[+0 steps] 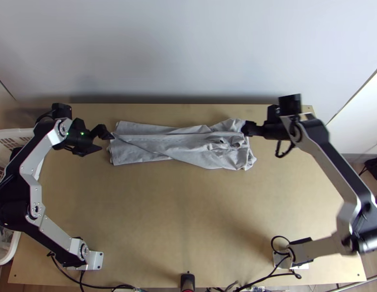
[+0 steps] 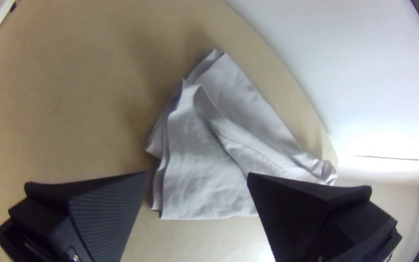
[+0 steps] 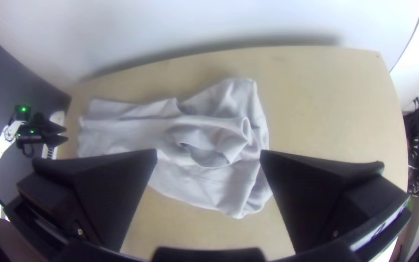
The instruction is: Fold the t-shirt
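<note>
The left gripper (image 1: 106,141) is standing at the left end of the grey t-shirt (image 1: 188,146), gripping nothing, its two fingers spreading wide. From above, one fingertip is overlapping the cloth's edge; whether it is touching, I cannot tell. The right gripper (image 1: 245,129) is sitting over the far corner of the shirt's right end. From above its fingers are appearing as one dark shape, but the right wrist view is showing them well parted, with cloth lying beyond and between them and nothing clamped.

The shirt is lying along the far part of the table (image 1: 164,219) as a long, narrow folded strip. The left wrist view is bringing out several layered edges at the left end, plus a crease running slantwise. The right wrist view is revealing a rolled, tube-like fold and a sagging opening in the rumpled right end, where the top view is giving just small dark hollows.

Farther out, the pale wall (image 1: 188,48) is rising behind the table, a white basket (image 1: 18,133) is standing beside its left edge, and black cables (image 1: 267,278) are trailing along the near edge.
</note>
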Controlling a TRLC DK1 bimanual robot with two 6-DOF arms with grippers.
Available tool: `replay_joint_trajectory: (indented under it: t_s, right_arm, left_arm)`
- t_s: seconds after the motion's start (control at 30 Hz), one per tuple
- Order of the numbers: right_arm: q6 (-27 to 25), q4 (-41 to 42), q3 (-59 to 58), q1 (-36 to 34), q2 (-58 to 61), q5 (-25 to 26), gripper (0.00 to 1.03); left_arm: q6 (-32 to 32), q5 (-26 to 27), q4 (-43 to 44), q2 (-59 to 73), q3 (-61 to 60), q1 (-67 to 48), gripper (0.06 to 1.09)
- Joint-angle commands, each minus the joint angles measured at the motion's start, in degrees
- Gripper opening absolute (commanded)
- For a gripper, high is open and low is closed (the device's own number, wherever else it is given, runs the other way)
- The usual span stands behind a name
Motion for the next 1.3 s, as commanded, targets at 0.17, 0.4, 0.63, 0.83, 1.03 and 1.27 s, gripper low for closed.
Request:
replay_joint_trajectory:
  t_s: [0.17,0.4,0.63,0.83,1.03,1.27]
  right_arm:
    - [5.35,-13.79,12.02,6.1,-10.9,-0.96,0.99]
    - [6.93,-18.45,17.82,6.54,-10.9,-1.57,0.98]
    - [8.07,-21.87,20.99,6.54,-10.99,-1.75,0.98]
    - [8.07,-23.02,20.37,6.01,-11.69,-1.75,0.98]
    - [8.16,-24.42,20.02,5.4,-12.75,-2.01,0.98]
    - [8.07,-25.48,19.23,4.96,-13.54,-2.1,0.98]
  left_arm:
    - [1.41,0.24,7.59,1.95,-5.68,0.7,1.03]
    - [0.8,0.24,11.37,4.68,-5.51,0.27,1.03]
    - [1.06,0.33,13.04,6.7,-3.84,0.44,1.03]
    - [0.27,0.33,13.04,8.63,-1.82,-0.44,1.03]
    - [-0.61,0.33,13.04,9.95,-0.5,-1.84,1.03]
    - [-1.4,0.33,12.95,12.59,1.35,-3.07,1.03]
